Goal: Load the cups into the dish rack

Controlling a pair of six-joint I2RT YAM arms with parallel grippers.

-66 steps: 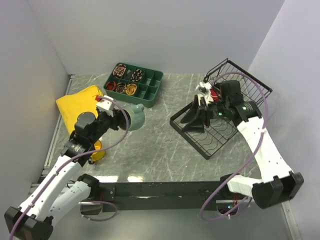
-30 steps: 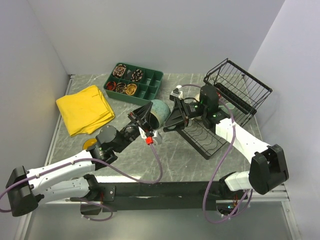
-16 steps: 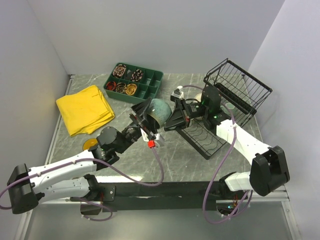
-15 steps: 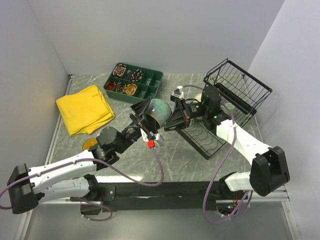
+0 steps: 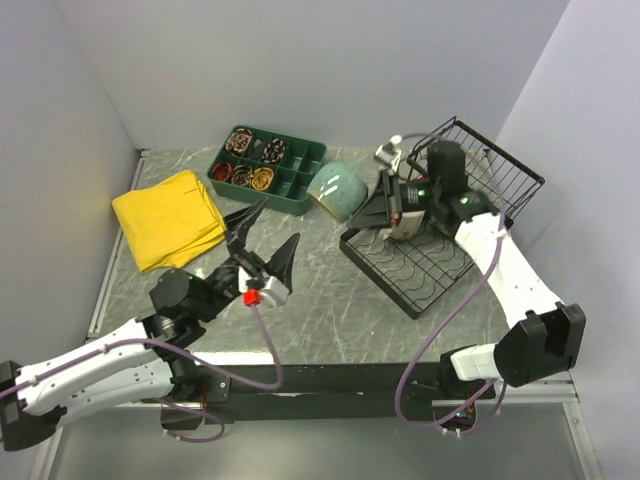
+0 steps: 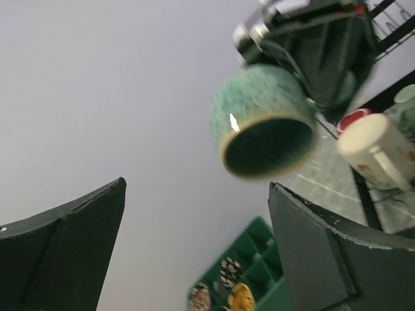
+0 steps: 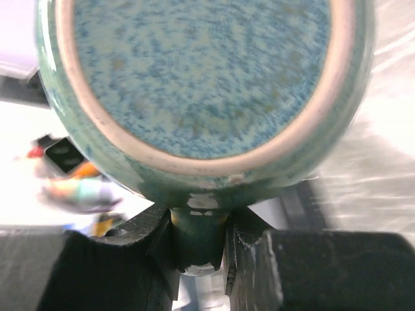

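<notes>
The larger grey-green cup [image 5: 340, 190] hangs in the air beside the left corner of the black dish rack [image 5: 420, 285], tilted on its side. My right gripper [image 5: 376, 210] is shut on its handle. In the right wrist view the handle is pinched between the fingers [image 7: 253, 259], with the cup's speckled bottom [image 7: 194, 78] filling the frame. My left gripper [image 5: 265, 240] stands wide open and empty over the table's middle, apart from the cup. From the left wrist the cup's dark mouth [image 6: 266, 139] faces me. A cream cup [image 6: 376, 146] and a red one [image 6: 353, 120] lie in the rack.
A dark green compartment tray [image 5: 300, 185] with small items sits at the back, just left of the held cup. A folded yellow cloth [image 5: 168, 215] lies at the left. The rack's raised wire basket [image 5: 490, 170] stands at the back right, behind my right arm.
My left gripper opened, let go of the grey-green cup and drew back to the near left. My right gripper closed on the handle and carried the cup back and right, nearer the rack.
</notes>
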